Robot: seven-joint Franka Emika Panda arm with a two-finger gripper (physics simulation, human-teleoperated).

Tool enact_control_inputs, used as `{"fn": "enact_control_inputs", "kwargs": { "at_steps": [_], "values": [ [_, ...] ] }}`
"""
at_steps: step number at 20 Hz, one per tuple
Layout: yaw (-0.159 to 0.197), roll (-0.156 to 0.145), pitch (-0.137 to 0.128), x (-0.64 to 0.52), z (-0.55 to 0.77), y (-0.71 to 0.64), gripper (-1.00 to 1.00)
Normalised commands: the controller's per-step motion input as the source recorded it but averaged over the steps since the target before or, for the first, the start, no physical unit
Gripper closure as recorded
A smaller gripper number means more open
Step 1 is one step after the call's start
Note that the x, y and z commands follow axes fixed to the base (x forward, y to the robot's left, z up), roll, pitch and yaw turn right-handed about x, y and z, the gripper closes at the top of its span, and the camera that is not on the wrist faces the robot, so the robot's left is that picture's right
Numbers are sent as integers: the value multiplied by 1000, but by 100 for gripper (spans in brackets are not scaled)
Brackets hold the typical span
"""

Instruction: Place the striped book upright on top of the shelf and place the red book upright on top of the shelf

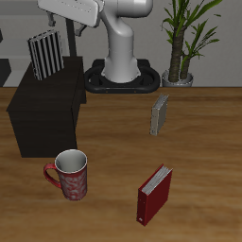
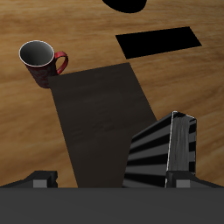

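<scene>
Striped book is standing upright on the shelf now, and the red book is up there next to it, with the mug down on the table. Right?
Not quite. The striped book does stand upright on the shelf, and the mug is on the table. But the red book is not on the shelf: the exterior view shows it standing on the table, near the front edge.

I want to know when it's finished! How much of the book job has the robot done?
About half. The striped book already stands upright on top of the shelf. The tool sits above that book with nothing in it; I can't tell if it's open. The red book is left: it stands on the table near the front edge, beside the mug.
</scene>
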Motion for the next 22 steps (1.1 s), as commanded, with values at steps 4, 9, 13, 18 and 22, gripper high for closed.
{"fn": "enact_control_inputs", "kwargs": {
  "at_steps": [4,9,13,18,22],
  "values": [
    [117,47,24,303,6,701,-100],
    [101,43,11,269,-83,575,-100],
    [105,54,54,465,-259,853,-100],
    [48,13,38,289,-246,466,-100],
    [40,-22,-6,151,-270,670,-100]
  ]
}}
